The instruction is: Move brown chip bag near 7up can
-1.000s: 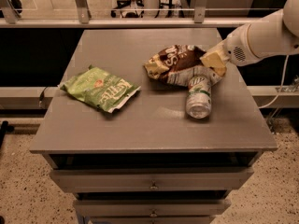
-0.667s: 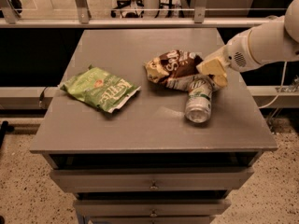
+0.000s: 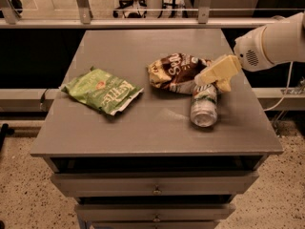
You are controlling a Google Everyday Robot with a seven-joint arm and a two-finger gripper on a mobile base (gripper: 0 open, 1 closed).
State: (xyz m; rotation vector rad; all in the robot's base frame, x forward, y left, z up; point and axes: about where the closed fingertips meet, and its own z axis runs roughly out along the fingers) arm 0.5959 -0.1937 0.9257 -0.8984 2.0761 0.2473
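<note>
Dark brown crinkled foil with pale yellow ends identifies the brown chip bag (image 3: 174, 72), which is found on the grey table top (image 3: 143, 132) with its right end just beside the silver-white 7up can (image 3: 204, 106), itself laid on its side. The pale yellow gripper (image 3: 217, 72) is positioned low over that junction; its opening and any hold cannot be told. The bag is judged light, soft and slippery, best pinched at a crimped end seam.
</note>
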